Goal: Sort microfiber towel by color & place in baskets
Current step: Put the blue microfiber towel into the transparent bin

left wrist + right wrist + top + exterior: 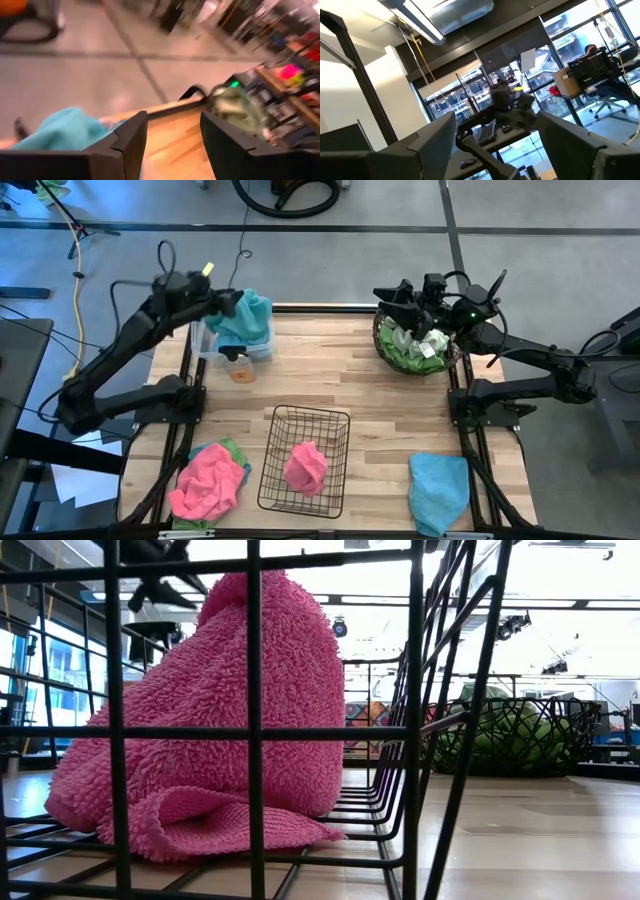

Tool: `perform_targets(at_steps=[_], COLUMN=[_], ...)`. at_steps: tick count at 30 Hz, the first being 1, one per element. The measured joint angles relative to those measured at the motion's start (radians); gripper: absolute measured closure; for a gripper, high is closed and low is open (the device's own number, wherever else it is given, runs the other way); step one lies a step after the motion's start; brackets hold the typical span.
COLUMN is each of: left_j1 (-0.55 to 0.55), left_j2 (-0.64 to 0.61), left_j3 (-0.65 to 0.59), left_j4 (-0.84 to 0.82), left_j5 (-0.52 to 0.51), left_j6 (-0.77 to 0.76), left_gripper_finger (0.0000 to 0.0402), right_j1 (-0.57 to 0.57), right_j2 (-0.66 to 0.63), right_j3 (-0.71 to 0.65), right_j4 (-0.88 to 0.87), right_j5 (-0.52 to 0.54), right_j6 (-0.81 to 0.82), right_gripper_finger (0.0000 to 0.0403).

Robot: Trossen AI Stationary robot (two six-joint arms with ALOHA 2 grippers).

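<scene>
A light blue towel (250,318) is heaped in the clear bin (213,352) at the table's far left. My left gripper (236,304) hangs open just above it. In the left wrist view the gripper (172,122) has nothing between its fingers, and the towel (65,130) lies off to one side. A pink towel (305,467) lies on the floor of the black wire basket (275,448). Green towels (405,352) fill the round basket (385,355) at the far right. My right gripper (392,298) waits open above it and points up into the room (495,120).
A pink towel (208,482) lies over a green one (232,448) at the near left corner. Another light blue towel (440,490) lies at the near right. A small orange thing (241,373) sits by the clear bin. Bare wood spans the table's middle.
</scene>
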Motion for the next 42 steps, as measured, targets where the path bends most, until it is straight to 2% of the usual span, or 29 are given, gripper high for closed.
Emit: perform_targets(at_steps=[5,8,11,13,16,19,23,28,31,35,42], left_j1=[-0.08,-0.117,-0.139,-0.131,-0.091,-0.056,-0.012,0.006,0.006,0.006,0.04], left_j2=[-0.138,-0.208,-0.229,-0.19,-0.096,0.052,0.23,0.402,0.438,0.45,0.447], left_j3=[-0.118,-0.174,-0.206,-0.204,-0.16,-0.076,0.047,0.18,0.238,0.249,0.251], left_j4=[0.054,0.084,0.148,0.151,0.124,0.031,-0.076,-0.22,-0.245,-0.261,-0.311], left_j5=[-0.083,-0.091,-0.206,-0.272,-0.235,-0.205,-0.207,-0.235,-0.282,-0.322,-0.33], left_j6=[-0.006,-0.025,-0.077,-0.136,-0.133,-0.13,-0.069,-0.015,0.02,0.069,0.069], left_gripper_finger=[0.0229,0.0229,0.0231,0.0237,0.0257,0.0278,0.0296,0.0299,0.0299,0.0296,0.0248], right_j1=[-0.001,-0.001,-0.002,-0.002,-0.002,-0.002,-0.002,-0.002,-0.002,-0.002,-0.002], right_j2=[0.0,0.0,0.0,0.002,0.003,0.003,0.003,0.003,0.003,0.003,0.003], right_j3=[0.0,0.0,0.0,0.0,0.0,0.0,0.0,0.0,0.0,0.0,0.0], right_j4=[-0.003,-0.003,-0.003,-0.003,-0.003,-0.004,-0.008,-0.021,-0.028,-0.036,-0.075], right_j5=[0.0,0.0,0.006,0.022,0.047,0.053,0.053,0.053,0.053,0.052,0.052], right_j6=[-0.024,-0.024,-0.026,-0.026,-0.016,-0.016,0.01,0.023,0.023,0.022,0.019], right_gripper_finger=[0.0126,0.0126,0.0126,0.0126,0.0126,0.0126,0.0126,0.0126,0.0126,0.0126,0.0126])
